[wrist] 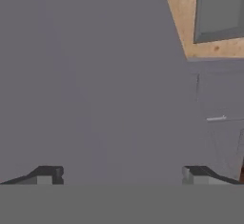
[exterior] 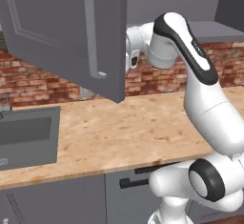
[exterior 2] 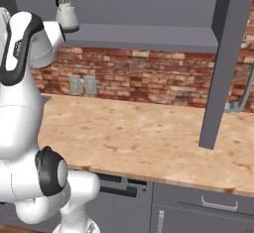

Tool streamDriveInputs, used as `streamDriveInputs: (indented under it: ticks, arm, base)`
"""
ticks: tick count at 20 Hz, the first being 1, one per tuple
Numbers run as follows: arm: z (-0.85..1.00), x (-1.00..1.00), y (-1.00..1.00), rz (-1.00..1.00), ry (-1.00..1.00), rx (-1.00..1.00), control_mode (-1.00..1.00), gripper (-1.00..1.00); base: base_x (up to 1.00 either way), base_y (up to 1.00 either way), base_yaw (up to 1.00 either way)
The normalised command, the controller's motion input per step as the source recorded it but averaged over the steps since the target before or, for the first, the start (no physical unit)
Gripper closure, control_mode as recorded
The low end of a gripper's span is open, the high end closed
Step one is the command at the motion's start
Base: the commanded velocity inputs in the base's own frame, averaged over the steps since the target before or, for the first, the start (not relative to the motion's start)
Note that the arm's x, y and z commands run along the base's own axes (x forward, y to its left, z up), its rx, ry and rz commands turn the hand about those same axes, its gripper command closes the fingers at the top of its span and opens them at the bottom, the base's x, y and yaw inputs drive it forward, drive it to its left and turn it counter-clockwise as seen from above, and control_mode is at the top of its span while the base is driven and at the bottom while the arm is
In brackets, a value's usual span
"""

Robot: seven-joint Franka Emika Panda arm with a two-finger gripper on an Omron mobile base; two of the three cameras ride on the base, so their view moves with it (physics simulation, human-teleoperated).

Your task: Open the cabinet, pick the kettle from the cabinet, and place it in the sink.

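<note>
Sink (exterior: 28, 135) sits at nine o'clock in the left base view, the cabinet (exterior: 66, 32) door hangs swung open over the counter (exterior: 128, 127), and in the right base view the kettle (exterior 2: 66, 14) stands on the cabinet shelf at eleven o'clock, beside the wrist, gripper (wrist: 121, 175) spread wide on nothing.

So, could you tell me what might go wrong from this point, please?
1. The open cabinet door hangs over the counter close beside the arm, so a swing towards the kettle could strike it.
2. The kettle sits near the shelf's front edge, so a clumsy approach could knock it off.
3. The sink lies beyond that door, complicating the carry.
</note>
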Motion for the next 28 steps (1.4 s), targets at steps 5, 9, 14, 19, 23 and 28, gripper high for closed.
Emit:
streamDriveInputs:
  ticks: [5,9,14,19,23,28]
  arm:
    - [0.0,-0.03,0.48,0.1,0.0,0.0,-1.0,-1.0]
    - [0.0,-0.13,0.47,0.1,0.0,0.0,-1.0,-1.0]
    - [-0.01,-0.18,0.49,0.07,0.0,0.0,-1.0,-1.0]
    - [-0.03,-0.18,0.52,0.06,0.0,0.0,-1.0,-1.0]
    - [-0.06,-0.16,0.57,0.04,0.0,0.0,-1.0,-1.0]
    - [-0.08,-0.1,0.61,0.0,0.0,0.0,-1.0,-1.0]
  base:
    - [0.0,0.0,0.0]
    - [0.0,0.0,0.0]
    - [0.0,0.0,0.0]
    - [0.0,0.0,0.0]
    - [0.0,0.0,0.0]
    - [0.0,0.0,0.0]
